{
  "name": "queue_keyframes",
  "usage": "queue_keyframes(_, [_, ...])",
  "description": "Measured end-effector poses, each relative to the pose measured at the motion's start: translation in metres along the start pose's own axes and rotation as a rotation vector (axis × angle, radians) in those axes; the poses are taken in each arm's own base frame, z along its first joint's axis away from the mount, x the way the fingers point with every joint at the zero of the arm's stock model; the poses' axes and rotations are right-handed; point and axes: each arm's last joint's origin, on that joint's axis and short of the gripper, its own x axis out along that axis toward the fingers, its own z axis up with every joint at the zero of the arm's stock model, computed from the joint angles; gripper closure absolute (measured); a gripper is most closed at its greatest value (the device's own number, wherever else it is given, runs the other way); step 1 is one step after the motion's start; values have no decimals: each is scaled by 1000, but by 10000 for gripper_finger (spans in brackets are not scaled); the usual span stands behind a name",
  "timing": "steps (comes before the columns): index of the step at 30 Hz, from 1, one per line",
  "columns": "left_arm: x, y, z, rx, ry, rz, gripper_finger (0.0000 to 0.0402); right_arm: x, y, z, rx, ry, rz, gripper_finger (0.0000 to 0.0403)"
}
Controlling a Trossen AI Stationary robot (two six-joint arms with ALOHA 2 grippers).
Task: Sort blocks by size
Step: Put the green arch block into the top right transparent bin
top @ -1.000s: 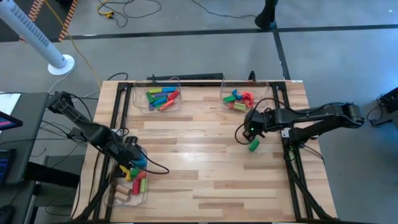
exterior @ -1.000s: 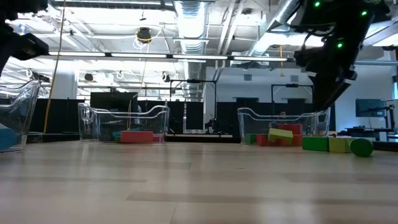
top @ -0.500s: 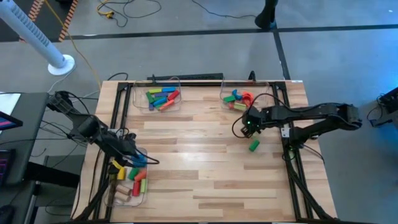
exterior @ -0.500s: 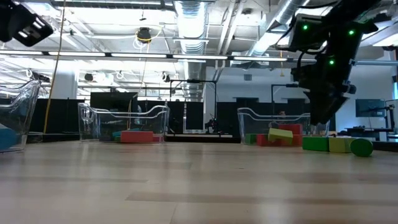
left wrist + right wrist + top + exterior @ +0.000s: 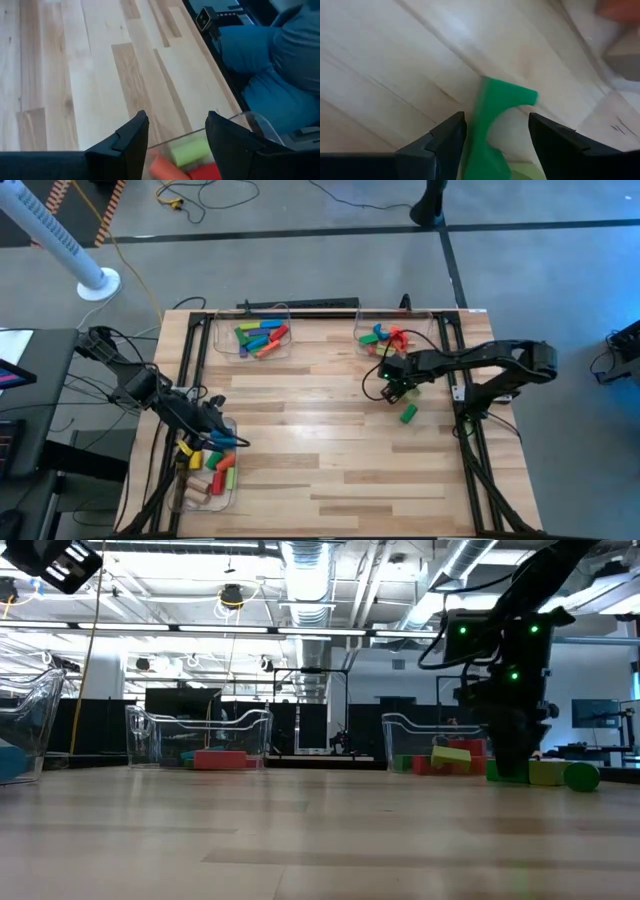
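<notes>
Nearest to us in the high view sits the clear bin (image 5: 208, 480) at the table's (image 5: 330, 450) near left corner, holding red, orange, yellow, green and plain wood blocks (image 5: 222, 470). Our left gripper (image 5: 226, 442) hangs over that bin's far edge with its fingers spread and nothing between them; in the left wrist view a light green block (image 5: 187, 148) and an orange one (image 5: 164, 168) lie in the bin just below the gap. Farther across, on the right side of the bare wood, a green cylinder (image 5: 407, 414) rests by itself. Just beyond it our right gripper (image 5: 396, 391) is down at the tabletop, jaws wide apart on either side of a green arch block (image 5: 495, 120), which lies on the wood; we cannot tell whether the fingers touch it. In the low view a yellow-green block (image 5: 547, 772) lies beside that gripper. At the far edge stand two more clear bins: the left one (image 5: 252, 332) with long blue, green, yellow and red pieces, the right one (image 5: 388, 340) with red, blue and green pieces, close behind the right gripper.
</notes>
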Motion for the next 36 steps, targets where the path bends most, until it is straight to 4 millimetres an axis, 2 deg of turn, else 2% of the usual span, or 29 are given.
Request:
queue_keyframes(5, [0,0,1,19,-12,9,213,1,3,1,-9,-2,28,204])
queue_keyframes(12, [0,1,5,92,-70,64,214,1,3,1,-35,16,54,324])
queue_keyframes(14, [0,1,7,120,-96,87,214,0,4,1,-48,11,61,347])
queue_keyframes(19, [-2,2,14,209,-172,188,214,-5,8,1,-67,-24,109,348])
queue_keyframes(28, [-3,8,28,355,-271,329,214,-32,11,0,-69,-155,227,342])
queue_keyframes(36, [14,18,40,511,-239,437,214,-53,25,1,-105,-269,437,340])
